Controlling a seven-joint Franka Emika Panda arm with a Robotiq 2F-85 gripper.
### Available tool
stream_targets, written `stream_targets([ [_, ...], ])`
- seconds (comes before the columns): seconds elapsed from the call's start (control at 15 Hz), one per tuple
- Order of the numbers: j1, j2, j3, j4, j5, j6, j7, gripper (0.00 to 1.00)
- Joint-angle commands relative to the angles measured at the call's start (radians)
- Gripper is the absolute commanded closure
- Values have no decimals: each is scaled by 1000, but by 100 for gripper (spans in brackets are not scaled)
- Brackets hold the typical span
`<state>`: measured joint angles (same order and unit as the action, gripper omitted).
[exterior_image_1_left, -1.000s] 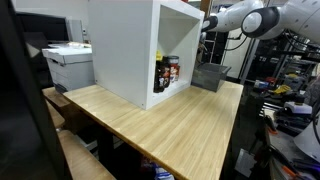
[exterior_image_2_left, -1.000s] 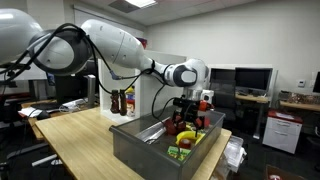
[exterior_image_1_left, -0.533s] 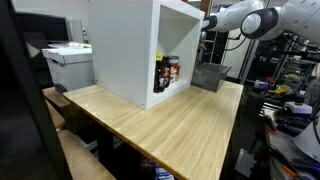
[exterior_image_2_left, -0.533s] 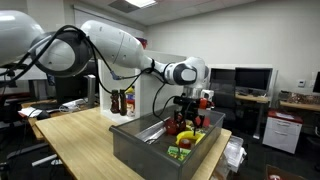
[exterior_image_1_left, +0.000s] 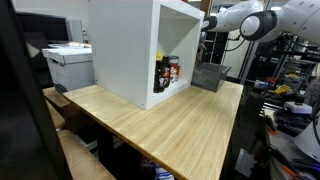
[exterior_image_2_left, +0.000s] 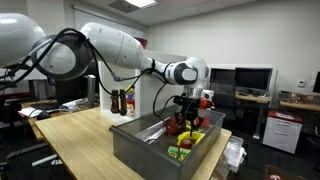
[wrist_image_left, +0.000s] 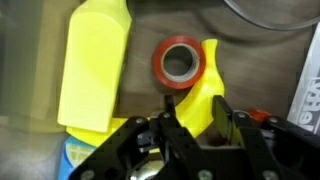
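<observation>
A white robot arm reaches over a wooden table into a gray bin holding groceries. In the wrist view, a tall yellow bottle lies just beside a red roll of tape, and the gripper is over a yellow banana.

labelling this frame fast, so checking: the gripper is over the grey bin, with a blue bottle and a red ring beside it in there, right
Not quite. The bottle is yellow, not blue, as the wrist view shows. The rest holds: the gripper is over the grey bin, and the red ring lies beside the bottle in there.
</observation>
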<state>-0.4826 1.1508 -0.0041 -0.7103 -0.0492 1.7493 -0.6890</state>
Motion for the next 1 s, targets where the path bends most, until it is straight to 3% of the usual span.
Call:
stream_targets([
  [0.0,-4,30,-6,46,-10,-53,-26,27],
  [0.33,-1,55,-9,77,-10,-95,-24,2],
  [0.53,0,65,-13,95,-11,-110,-24,0],
  [0.8,2,73,-14,117,-10,-120,-24,0],
  [0.87,3,74,-14,121,-10,-122,-24,4],
  [0.93,4,75,-15,125,-11,-123,-25,26],
])
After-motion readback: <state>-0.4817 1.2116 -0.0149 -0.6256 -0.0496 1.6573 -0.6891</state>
